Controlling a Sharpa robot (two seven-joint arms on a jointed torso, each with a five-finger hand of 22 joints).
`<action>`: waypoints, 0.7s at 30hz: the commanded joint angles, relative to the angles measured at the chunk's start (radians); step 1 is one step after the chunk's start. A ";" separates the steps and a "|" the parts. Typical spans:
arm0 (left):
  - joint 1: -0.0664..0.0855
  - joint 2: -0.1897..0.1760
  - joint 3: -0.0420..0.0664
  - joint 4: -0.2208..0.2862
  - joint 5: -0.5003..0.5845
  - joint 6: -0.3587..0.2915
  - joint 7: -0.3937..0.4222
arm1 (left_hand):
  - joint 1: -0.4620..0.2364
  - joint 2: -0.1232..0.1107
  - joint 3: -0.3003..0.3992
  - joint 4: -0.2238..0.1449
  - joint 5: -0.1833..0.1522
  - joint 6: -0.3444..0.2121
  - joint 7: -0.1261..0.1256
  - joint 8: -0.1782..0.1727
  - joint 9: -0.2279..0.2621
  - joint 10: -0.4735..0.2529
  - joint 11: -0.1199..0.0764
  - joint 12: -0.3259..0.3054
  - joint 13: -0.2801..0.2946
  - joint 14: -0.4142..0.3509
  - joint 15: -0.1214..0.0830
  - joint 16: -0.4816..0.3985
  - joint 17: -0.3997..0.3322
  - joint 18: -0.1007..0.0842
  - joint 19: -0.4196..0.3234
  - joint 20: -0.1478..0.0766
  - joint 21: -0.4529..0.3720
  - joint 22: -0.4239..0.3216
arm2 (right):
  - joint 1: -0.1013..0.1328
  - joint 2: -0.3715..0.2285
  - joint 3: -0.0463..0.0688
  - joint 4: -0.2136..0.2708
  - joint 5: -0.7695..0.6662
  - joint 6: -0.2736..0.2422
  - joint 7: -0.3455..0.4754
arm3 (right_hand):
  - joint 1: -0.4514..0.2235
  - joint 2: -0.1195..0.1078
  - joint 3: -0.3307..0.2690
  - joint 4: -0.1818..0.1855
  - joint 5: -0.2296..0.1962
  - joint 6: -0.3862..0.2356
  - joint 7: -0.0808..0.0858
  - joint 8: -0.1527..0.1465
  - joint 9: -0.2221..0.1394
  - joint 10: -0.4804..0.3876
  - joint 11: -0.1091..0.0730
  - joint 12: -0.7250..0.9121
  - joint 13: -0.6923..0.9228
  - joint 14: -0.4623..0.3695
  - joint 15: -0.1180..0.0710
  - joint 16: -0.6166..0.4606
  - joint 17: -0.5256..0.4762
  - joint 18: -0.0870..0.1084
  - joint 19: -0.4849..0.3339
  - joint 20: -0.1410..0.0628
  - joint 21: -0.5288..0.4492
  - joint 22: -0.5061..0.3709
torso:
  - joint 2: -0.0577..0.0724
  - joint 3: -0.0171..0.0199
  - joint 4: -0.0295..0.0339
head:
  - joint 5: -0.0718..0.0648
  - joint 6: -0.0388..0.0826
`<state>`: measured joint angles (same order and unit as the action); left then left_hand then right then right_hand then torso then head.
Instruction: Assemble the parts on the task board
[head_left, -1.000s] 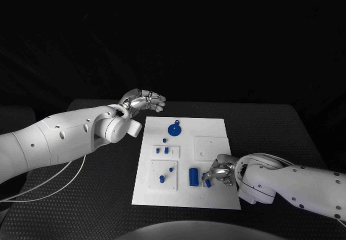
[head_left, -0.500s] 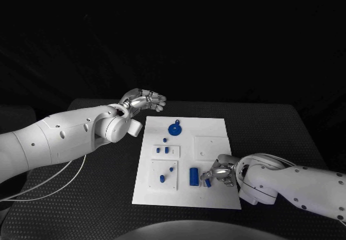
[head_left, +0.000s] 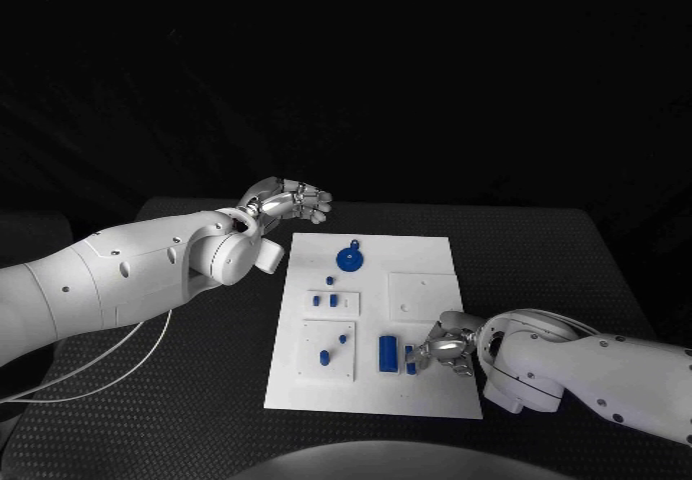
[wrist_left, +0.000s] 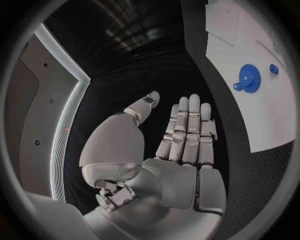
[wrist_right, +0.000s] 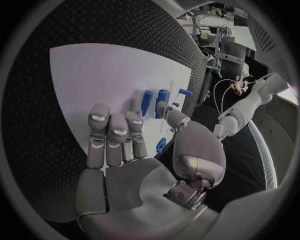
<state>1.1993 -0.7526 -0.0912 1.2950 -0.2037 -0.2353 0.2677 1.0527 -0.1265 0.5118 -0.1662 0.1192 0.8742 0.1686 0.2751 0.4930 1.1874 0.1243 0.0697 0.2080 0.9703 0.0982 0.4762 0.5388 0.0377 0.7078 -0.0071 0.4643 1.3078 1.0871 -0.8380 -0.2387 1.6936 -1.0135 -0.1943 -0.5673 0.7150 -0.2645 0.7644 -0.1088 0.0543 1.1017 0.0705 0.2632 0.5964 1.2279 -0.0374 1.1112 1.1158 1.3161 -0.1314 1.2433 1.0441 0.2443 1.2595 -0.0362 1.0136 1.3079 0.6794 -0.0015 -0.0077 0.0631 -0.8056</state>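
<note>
Matt white task board (head_left: 426, 262), seemingly plastic

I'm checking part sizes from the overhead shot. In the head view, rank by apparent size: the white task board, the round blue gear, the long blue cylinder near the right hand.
1. White task board, by far the largest.
2. Round blue gear.
3. Long blue cylinder.
The gear and cylinder look close in size; the cylinder lies nearer the camera, so their order is unsure.

Both arms over the table, hands holding nothing.
The left hand (head_left: 287, 203) sits at about 11 o'clock, raised, fingers straight and close together with the thumb (wrist_left: 142, 109) apart. The right hand (head_left: 446, 349) sits at about 5 o'clock, palm down, fingers (wrist_right: 112, 132) loosely curled, thumb spread aside.
</note>
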 joint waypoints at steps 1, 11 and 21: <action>0.001 0.001 0.001 0.002 0.004 0.013 0.005 | -0.011 0.000 0.002 0.006 0.000 -0.006 0.000 0.005 -0.001 -0.006 -0.001 0.002 -0.001 0.007 -0.003 -0.005 0.001 0.000 0.006 0.003 -0.004 0.010 | -0.001 -0.001 0.000 0.003 0.012 0.028 0.014 | -0.009 -0.001 0.000 0.005 -0.005 -0.005 0.000 0.006 0.002 0.002 -0.003 -0.005 0.002 0.002 -0.007 -0.002 0.001 0.017 -0.001 -0.005 -0.001 0.008 | 0.000 -0.0002 -0.0006 | -0.002 0.001; 0.001 -0.001 0.001 0.002 0.003 0.013 0.004 | -0.010 0.000 0.002 0.006 0.000 -0.006 0.000 0.005 -0.002 -0.006 -0.001 0.002 -0.002 0.007 -0.003 -0.006 0.002 0.000 0.006 0.002 -0.004 0.010 | -0.001 -0.004 0.000 0.001 -0.019 0.119 0.030 | 0.096 0.018 -0.024 -0.097 0.004 -0.008 0.002 0.008 0.005 0.001 0.000 -0.005 0.004 0.002 -0.005 -0.002 0.001 0.016 -0.005 -0.009 0.005 0.013 | 0.000 -0.0003 0.0004 | -0.004 0.001; 0.001 -0.001 0.001 0.003 0.003 0.014 0.004 | -0.010 0.000 0.003 0.006 0.000 -0.006 0.000 0.005 -0.002 -0.006 -0.001 0.002 -0.002 0.007 -0.003 -0.006 0.003 0.000 0.006 0.002 -0.004 0.010 | -0.004 0.000 -0.001 -0.001 -0.029 0.125 0.036 | 0.127 0.023 -0.070 -0.134 0.002 -0.010 0.004 0.007 0.003 0.001 0.001 -0.008 0.005 0.001 -0.003 -0.004 0.001 0.017 -0.010 -0.002 0.003 0.012 | 0.000 -0.0005 0.0010 | -0.004 0.001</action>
<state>1.1993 -0.7547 -0.0913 1.2948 -0.2037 -0.2346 0.2659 1.0527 -0.1264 0.5145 -0.1635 0.1192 0.8743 0.1687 0.2751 0.4932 1.1873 0.1243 0.0697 0.2080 0.9703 0.0982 0.4762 0.5406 0.0377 0.7078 -0.0071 0.4643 1.3075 1.0853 -0.8392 -0.2393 1.6930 -1.0257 -0.0984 -0.5459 0.8325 -0.2395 0.6985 -0.2416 0.0543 1.0959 0.0730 0.2669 0.5994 1.2278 -0.0374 1.1072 1.1186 1.3185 -0.1334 1.2433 1.0450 0.2416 1.2552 -0.0395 1.0136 1.3079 0.6794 -0.0019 -0.0071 0.0590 -0.8045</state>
